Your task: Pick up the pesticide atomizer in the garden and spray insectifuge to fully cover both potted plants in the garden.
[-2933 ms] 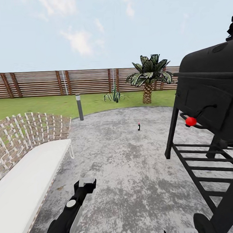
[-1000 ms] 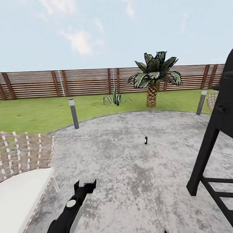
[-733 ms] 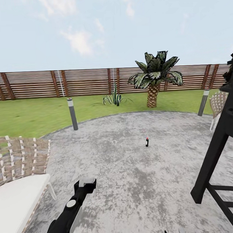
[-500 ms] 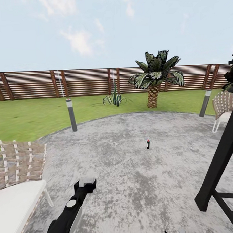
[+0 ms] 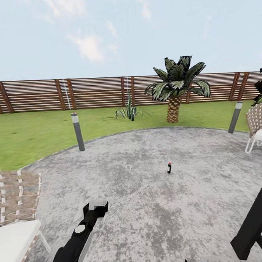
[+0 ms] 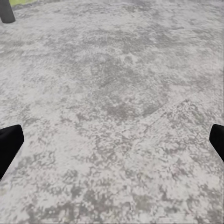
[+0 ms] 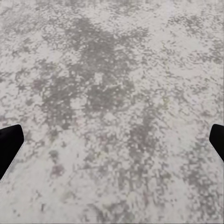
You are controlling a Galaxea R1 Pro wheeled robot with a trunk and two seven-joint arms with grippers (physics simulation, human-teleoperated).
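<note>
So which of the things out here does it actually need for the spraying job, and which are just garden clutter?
Part of the job:
pesticide atomizer, standing on the paved patio
spiky potted plant on the lawn
left gripper, open over bare paving
right gripper, also open

Just there:
palm
bollard lights
woven chairs
black grill stand
wooden fence
</note>
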